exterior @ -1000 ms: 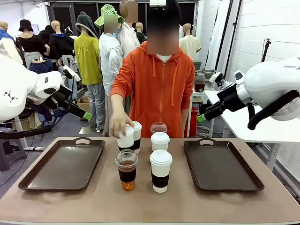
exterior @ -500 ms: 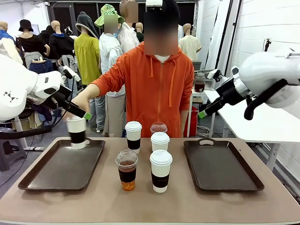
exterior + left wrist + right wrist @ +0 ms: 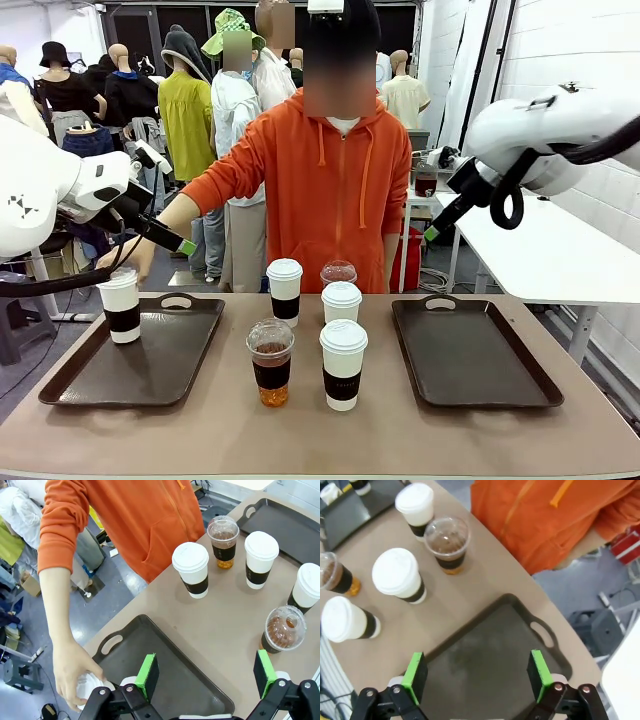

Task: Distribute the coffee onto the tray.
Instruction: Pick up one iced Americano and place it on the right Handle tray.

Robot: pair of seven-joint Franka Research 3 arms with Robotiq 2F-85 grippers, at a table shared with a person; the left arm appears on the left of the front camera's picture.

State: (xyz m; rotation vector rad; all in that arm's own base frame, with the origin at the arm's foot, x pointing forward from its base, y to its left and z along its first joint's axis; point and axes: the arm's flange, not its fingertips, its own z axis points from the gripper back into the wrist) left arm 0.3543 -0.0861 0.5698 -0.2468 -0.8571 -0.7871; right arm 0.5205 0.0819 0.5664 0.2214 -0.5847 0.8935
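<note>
Desk (image 3: pixel 200 430) | five cups (image 3: pixel 343 365) clustered mid-desk | person's hand (image 3: pixel 135 258) atop white cup (image 3: pixel 122 308) on left tray (image 3: pixel 150 365) | left jaws, right jaws wide apart, empty

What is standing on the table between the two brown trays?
In the front view, three white-lidded paper cups and two clear dome-lidded cups stand between them.

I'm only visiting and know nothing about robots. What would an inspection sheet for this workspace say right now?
Surface: brown table with left tray and right tray.
Job's things: one white cup on the left tray, a person's hand on its lid; three more white cups and two clear cups mid-table.
Clutter: nothing seen.
Grippers: left gripper and right gripper open, empty, raised.
Cables: black cable looped beside the right arm.
Surroundings: person in orange hoodie at far side.
</note>
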